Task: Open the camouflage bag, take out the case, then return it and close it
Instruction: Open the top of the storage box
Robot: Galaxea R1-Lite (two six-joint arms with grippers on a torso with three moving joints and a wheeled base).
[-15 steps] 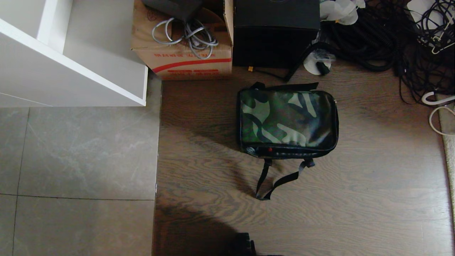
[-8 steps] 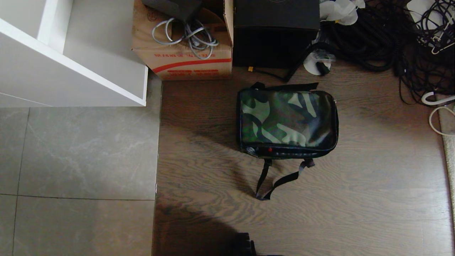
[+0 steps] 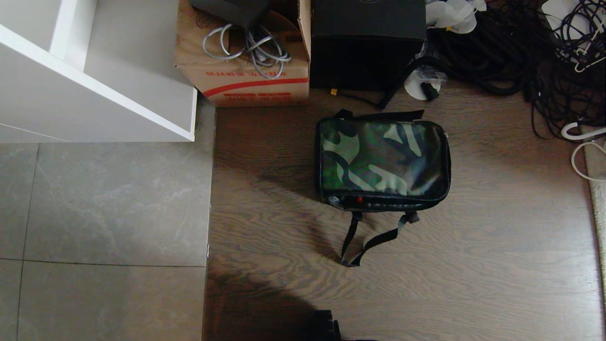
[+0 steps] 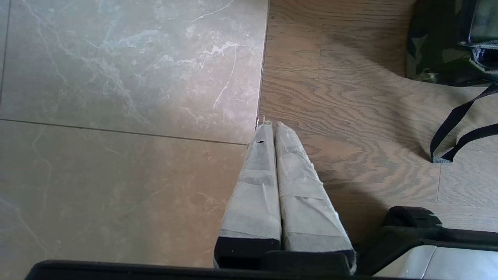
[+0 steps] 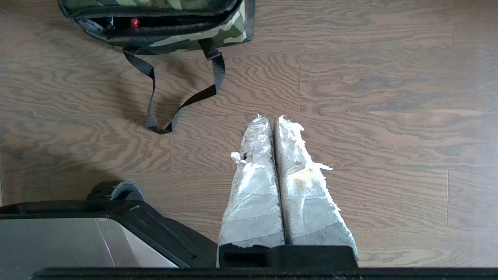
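Floor: brown wood-grain planks point(image 3: 473, 246) on the right, grey marbled tiles point(image 3: 104, 203) on the left, meeting at a straight seam.
Cabinet: white shelving unit point(image 3: 94, 94) at the far left, standing on the tiles.
Cardboard box: tan with red printing point(image 3: 246, 80), just beside the cabinet, grey coiled cables point(image 3: 255, 47) lying on top.
Black box: tall and dark point(image 3: 367, 42), touching the cardboard box's right side.
Cables: tangled black cords point(image 3: 521, 52) heaped at the far right, with white cords point(image 3: 580, 151) near the edge.
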